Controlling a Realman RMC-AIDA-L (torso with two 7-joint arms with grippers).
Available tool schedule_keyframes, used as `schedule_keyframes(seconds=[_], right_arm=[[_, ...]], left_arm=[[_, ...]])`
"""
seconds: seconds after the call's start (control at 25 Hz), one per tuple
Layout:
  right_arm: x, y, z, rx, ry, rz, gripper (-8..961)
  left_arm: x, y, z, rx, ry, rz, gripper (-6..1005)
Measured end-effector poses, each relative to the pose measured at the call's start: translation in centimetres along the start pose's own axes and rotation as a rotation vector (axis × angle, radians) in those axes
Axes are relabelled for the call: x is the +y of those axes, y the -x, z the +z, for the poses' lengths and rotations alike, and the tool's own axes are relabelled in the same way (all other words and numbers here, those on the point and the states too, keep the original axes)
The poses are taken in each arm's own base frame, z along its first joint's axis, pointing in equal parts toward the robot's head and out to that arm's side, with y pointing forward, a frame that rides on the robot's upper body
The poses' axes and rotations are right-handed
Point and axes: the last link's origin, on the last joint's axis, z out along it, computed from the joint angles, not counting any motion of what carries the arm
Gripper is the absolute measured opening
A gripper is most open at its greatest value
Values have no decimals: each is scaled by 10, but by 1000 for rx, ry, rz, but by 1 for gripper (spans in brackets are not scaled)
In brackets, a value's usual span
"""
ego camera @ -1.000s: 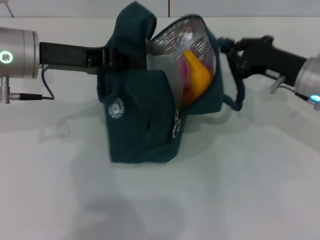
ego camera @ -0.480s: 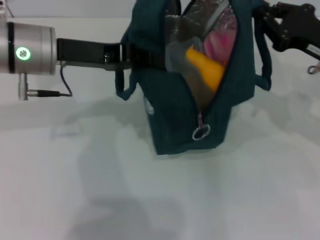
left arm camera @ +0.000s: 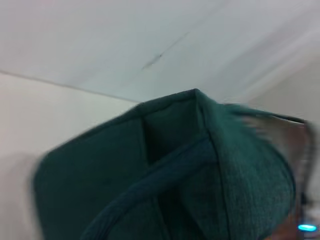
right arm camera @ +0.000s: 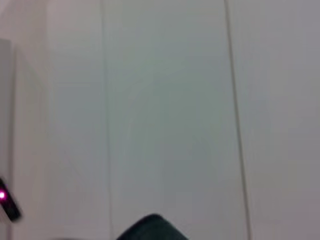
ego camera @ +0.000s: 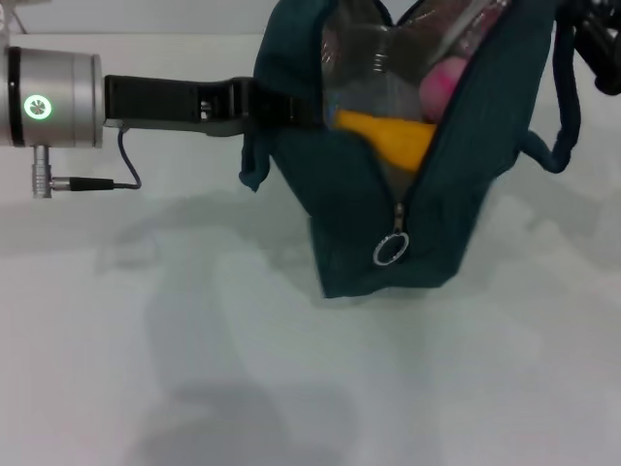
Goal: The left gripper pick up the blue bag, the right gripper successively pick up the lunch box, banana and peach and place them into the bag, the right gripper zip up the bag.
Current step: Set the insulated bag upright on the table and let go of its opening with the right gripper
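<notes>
The blue bag point(ego camera: 369, 223) stands upright with its mouth open, and its teal fabric point(left arm camera: 200, 175) fills the lower part of the left wrist view. My left gripper point(ego camera: 260, 103) grips the bag's left side, its fingers buried in the fabric. Inside the opening lie the banana point(ego camera: 388, 136), the pink peach point(ego camera: 441, 83) and the clear lunch box point(ego camera: 374, 63). The zipper's ring pull point(ego camera: 390, 249) hangs low on the front seam, which is unzipped above it. My right gripper point(ego camera: 594, 39) sits at the top right edge of the head view, beside the bag's right handle loop point(ego camera: 565, 107).
A white tabletop point(ego camera: 291, 369) spreads out in front of and around the bag. The right wrist view shows a pale panelled wall point(right arm camera: 165, 110) and a dark rounded shape point(right arm camera: 150, 229) at its lower edge.
The bag has swung upright and shifted right, its opening now facing up. The right gripper rose and moved right, almost out of the head view. The left arm followed rightward.
</notes>
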Motion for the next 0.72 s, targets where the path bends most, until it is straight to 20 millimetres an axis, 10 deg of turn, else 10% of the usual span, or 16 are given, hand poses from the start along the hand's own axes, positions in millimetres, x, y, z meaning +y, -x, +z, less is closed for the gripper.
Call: schedule_keyframes(seconds=[0.24,0.72], right_arm=[[-14,-22,-4,99,-94,12,70],[9,16,-8,-113,95,21,69]], left_arm=[[11,0,-4,20,83,36,37],[7,2,3,85,144,49,37]])
